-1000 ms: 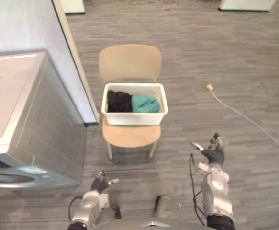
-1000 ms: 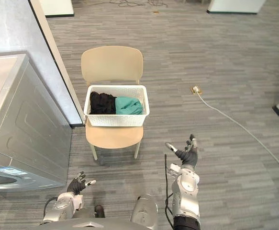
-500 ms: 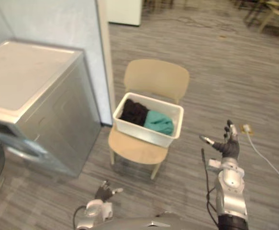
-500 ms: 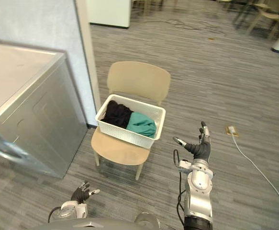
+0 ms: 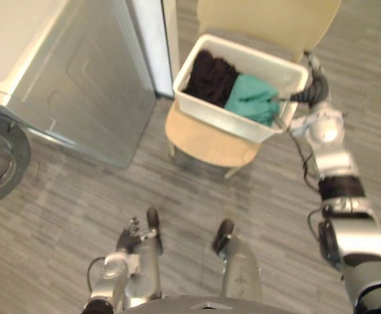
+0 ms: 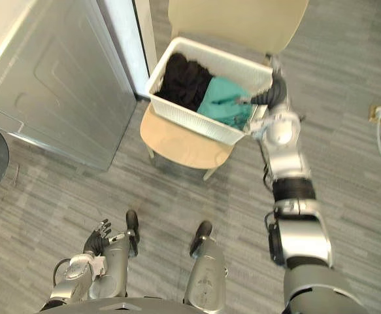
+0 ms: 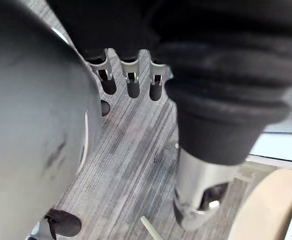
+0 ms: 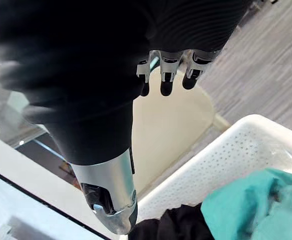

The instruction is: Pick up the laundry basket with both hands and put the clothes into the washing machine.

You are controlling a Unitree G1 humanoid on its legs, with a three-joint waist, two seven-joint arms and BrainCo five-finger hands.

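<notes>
Grey striped carpet carries a beige moulded chair [image 6: 183, 145]. On its seat sits a white perforated basket [image 6: 197, 124] of black cloth [image 6: 183, 82] and teal cloth [image 6: 226, 108]. A grey metal washer [image 6: 59, 85] stands beside it. The right hand [image 6: 276, 88], fingers spread, is by the basket's right end. The left hand [image 6: 97, 239] hangs low, fingers loose.

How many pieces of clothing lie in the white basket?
2. A black garment lies in the basket, on the washing machine side; a teal garment beside it, nearer the right hand. Others may lie underneath.
</notes>
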